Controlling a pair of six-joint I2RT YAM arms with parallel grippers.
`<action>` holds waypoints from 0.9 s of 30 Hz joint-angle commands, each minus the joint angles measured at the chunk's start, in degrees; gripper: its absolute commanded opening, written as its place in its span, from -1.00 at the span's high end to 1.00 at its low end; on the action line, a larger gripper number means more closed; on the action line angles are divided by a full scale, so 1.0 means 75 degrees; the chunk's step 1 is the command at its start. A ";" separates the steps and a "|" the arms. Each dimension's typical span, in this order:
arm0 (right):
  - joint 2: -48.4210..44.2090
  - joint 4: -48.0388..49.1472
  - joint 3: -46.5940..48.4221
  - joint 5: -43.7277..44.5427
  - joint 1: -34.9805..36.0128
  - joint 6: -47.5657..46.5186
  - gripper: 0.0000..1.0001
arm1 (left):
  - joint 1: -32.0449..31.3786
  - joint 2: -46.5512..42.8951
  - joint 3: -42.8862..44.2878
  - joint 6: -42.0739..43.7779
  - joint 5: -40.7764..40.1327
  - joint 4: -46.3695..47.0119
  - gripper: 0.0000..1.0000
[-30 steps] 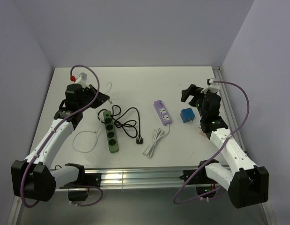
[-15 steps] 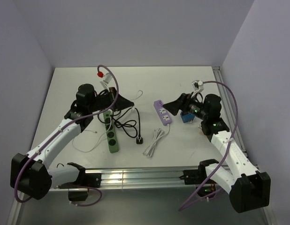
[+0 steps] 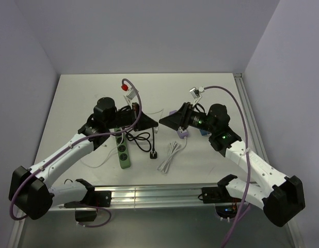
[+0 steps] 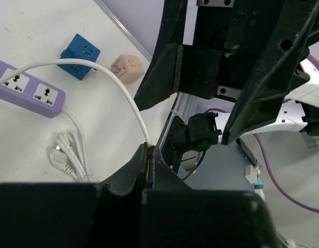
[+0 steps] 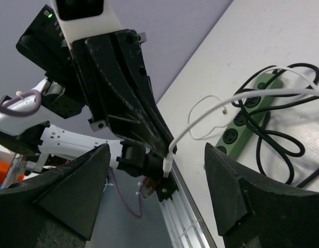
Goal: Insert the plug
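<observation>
Top view: finds left gripper and right gripper tip to tip mid-table. Left wrist: shows it pinched onto a white cable, with the plug at 10 o'clock, past the purple strip. Right wrist: shows jaws wide and empty; probably the nearer arm.

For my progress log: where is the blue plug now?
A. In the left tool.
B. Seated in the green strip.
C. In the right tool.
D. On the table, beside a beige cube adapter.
D: in the left wrist view the plug lies on the table next to the beige adapter, untouched; the left tool pinches a white cable.
</observation>
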 commanded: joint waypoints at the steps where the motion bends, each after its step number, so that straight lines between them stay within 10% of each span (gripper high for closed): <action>1: 0.0226 0.0576 0.0376 0.0530 0.0234 0.0502 -0.59 | -0.0165 -0.0287 0.0363 0.0343 -0.0195 0.0031 0.99; 20: 0.1550 0.2006 0.0598 0.0355 0.0270 0.1815 -0.26 | -0.0283 -0.0756 0.0011 0.0437 -0.0418 -0.0156 0.99; 27: 0.1773 0.2428 0.0763 0.0343 0.0469 0.2296 0.93 | -0.0318 -0.1014 0.0023 0.0741 -0.1482 -0.0765 0.99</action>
